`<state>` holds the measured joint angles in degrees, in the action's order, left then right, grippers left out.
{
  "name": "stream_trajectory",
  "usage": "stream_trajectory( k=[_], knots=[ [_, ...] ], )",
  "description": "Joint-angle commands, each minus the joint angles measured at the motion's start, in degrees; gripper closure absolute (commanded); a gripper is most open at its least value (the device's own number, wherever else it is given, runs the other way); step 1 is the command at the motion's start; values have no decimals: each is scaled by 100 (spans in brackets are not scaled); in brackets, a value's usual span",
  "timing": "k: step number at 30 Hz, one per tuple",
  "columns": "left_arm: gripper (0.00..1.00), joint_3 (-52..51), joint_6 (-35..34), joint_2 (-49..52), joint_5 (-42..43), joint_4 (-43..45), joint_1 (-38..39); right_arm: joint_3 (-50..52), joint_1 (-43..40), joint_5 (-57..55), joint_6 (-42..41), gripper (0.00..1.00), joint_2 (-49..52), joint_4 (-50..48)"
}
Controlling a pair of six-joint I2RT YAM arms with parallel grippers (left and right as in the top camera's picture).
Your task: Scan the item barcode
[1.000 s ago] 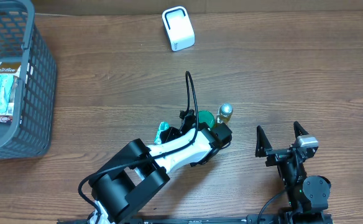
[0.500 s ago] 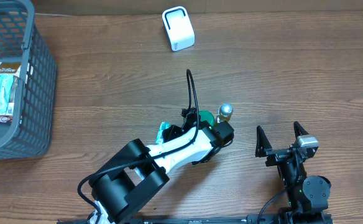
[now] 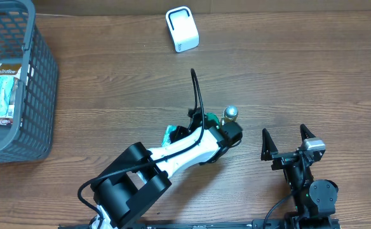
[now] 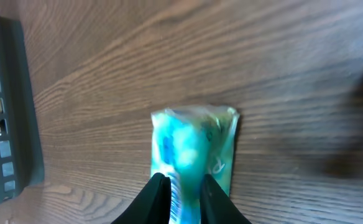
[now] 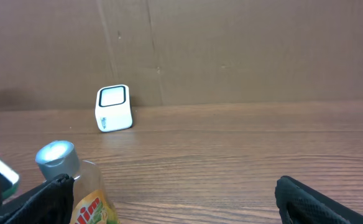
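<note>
- Clamped on the near end of a teal packet (image 4: 194, 140): left pincer (image 4: 184, 190), fingers drawn close with the packet's edge between them.
- From overhead, only a teal corner of that packet visible beside the white arm, around the middle of the tabletop (image 3: 300, 76); impossible to tell whether resting on the wood or lifted off it.
- Just beyond the left arm's end: an upright bottle (image 3: 230, 113) with a silver cap and yellow label.
- Spread wide and gripping nothing: right pincer (image 3: 284, 132), near the front edge, right of the bottle and apart from it.
- At the far edge, well apart from the packet: a white scanner (image 3: 182, 29).
- At far left: a grey basket (image 3: 42, 83) with packaged goods (image 3: 0, 92) inside.
</note>
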<state>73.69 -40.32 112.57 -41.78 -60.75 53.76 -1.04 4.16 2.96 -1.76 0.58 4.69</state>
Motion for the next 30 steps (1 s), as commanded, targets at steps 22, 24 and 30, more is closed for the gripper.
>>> stream_trajectory(
  k=[22,24,30],
  knots=[
    [45,1464,824,-98,1740,-839,-675,59,22,-11,-42,0,-42,-20],
    [45,1464,848,-129,1862,-831,-774,59,22,-11,-42,0,-42,-20],
    [44,1464,960,-339,2299,-778,-1047,59,22,-11,-42,0,-42,-20]
  ],
)
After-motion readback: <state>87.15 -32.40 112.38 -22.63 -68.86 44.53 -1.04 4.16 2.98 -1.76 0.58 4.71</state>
